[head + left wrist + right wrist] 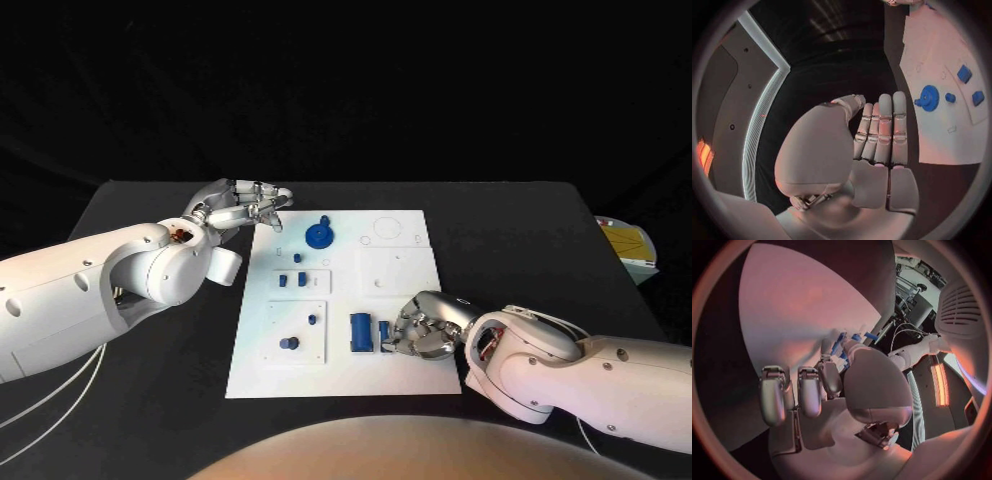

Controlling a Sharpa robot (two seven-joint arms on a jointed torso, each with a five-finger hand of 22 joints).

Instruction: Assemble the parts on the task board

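Reaching over the lower right of the task board [346,380], the right hand [418,328] is at a small blue part [387,335], just right of a taller blue block [361,331] standing on the board. In the right wrist view its fingers [831,375] are curling inward and blue pieces [842,347] are showing at their tips, though whether the hand has a firm hold on that part cannot be told. The parts are looking like small rigid plastic: light, stiff, smooth and probably a little slippery, best taken by their flat opposite sides with a light pinch, kept upright for seating. A blue gear [320,236] is lying in the upper middle of the frame, with smaller blue pieces [293,281] below it. The left hand [238,207] is hovering at the board's upper left corner over the black surface [548,230], its fingers [882,127] lying straight and together, holding nothing.
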